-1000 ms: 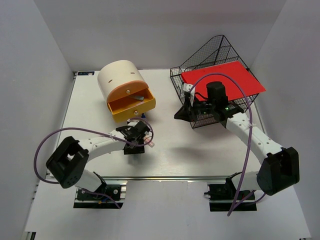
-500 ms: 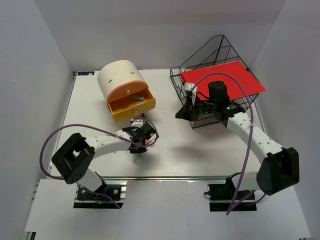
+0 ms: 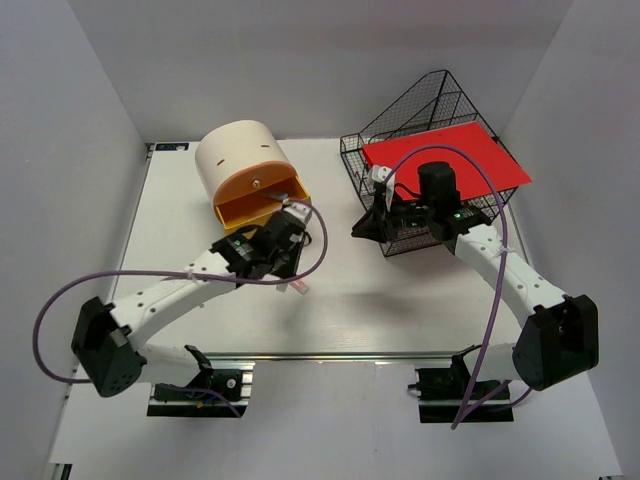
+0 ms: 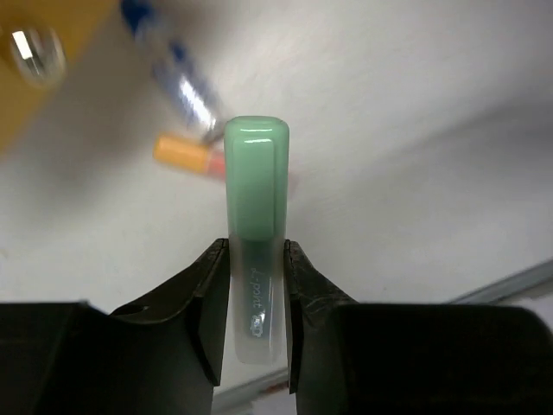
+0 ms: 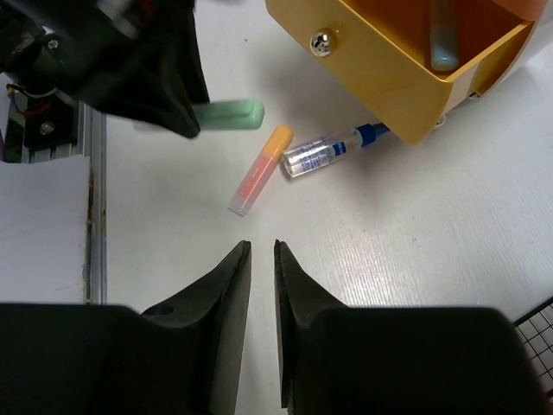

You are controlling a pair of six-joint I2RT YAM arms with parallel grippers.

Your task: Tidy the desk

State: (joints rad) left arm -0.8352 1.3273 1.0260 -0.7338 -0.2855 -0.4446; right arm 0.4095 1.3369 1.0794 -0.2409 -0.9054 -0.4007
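Observation:
The white desk (image 3: 400, 300) carries a cream-and-orange drawer box (image 3: 240, 160) with its orange drawer (image 5: 406, 60) pulled open; a pen (image 5: 442, 35) lies inside. My left gripper (image 4: 257, 251) is shut on a green-capped highlighter (image 4: 257, 186) and holds it above the desk, just in front of the drawer (image 3: 283, 238). It also shows in the right wrist view (image 5: 229, 114). An orange-capped highlighter (image 5: 259, 170) and a blue-capped tube (image 5: 333, 149) lie on the desk below. My right gripper (image 5: 262, 251) is slightly open and empty, hovering by the basket's front (image 3: 362, 228).
A black wire basket (image 3: 420, 110) at the back right holds a red folder (image 3: 450, 155). The aluminium rail (image 3: 330, 355) runs along the front edge. White walls enclose the left, back and right sides.
My left arm has swung right and away from the front edge toward the open drawer, carrying the green highlighter. The right arm has not moved.

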